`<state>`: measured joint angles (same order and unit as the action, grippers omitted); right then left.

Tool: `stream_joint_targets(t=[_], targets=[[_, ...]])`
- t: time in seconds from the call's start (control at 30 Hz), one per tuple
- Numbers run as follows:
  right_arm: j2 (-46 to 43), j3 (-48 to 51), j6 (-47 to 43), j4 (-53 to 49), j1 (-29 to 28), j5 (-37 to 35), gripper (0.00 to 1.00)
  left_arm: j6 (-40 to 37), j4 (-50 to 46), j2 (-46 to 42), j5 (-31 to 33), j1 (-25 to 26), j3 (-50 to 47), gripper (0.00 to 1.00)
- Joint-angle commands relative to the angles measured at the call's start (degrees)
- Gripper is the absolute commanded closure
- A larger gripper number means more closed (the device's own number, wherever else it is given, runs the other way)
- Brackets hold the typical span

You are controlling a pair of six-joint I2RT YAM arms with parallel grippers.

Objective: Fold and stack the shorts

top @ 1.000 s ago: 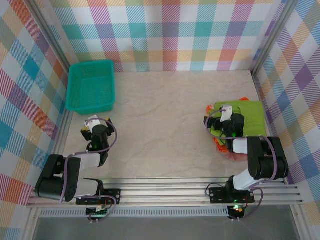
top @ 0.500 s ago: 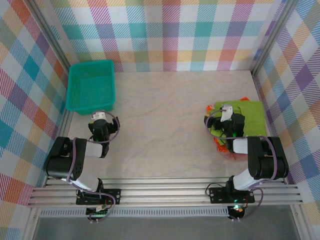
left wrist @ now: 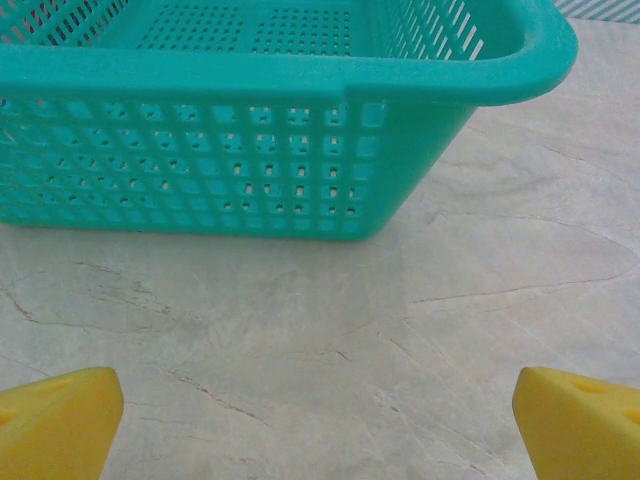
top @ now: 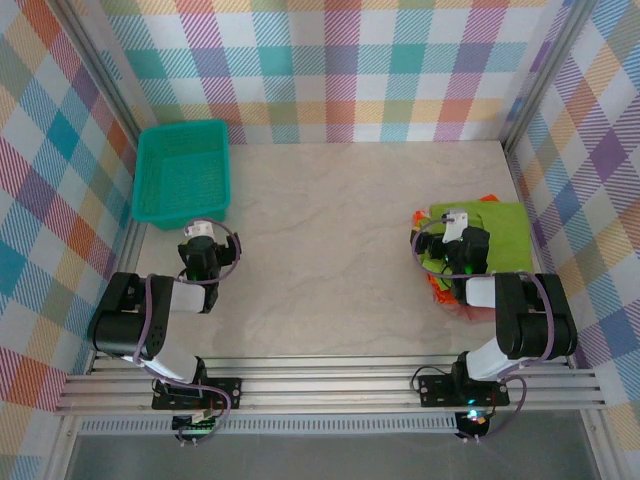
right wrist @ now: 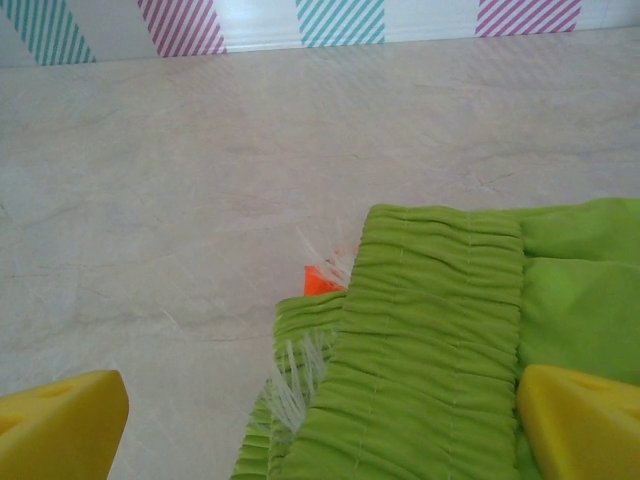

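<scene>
Two pairs of fingers are standing wide open and gripping nothing, the right fingers (right wrist: 60, 425) hanging over the lime green shorts (right wrist: 440, 330), which are lying on the orange shorts (right wrist: 320, 281) at three o'clock on the bench (top: 330, 230), and the left fingers (left wrist: 55, 425) facing the teal basket (left wrist: 250, 150) at ten o'clock.
</scene>
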<state>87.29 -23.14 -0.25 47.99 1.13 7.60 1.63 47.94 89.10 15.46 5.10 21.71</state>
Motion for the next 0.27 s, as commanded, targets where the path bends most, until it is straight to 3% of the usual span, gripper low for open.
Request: stream_joint_targets(t=[0.0,0.23], targets=[[0.7,-0.4,1.0,-0.4,0.2,-1.9,0.01,-1.0,-0.3,0.2,-0.4,0.1,1.4,0.0],[0.7,-0.4,1.0,-0.4,0.1,-2.0,0.0,-1.1,-0.3,0.3,-0.4,0.2,1.4,0.0]])
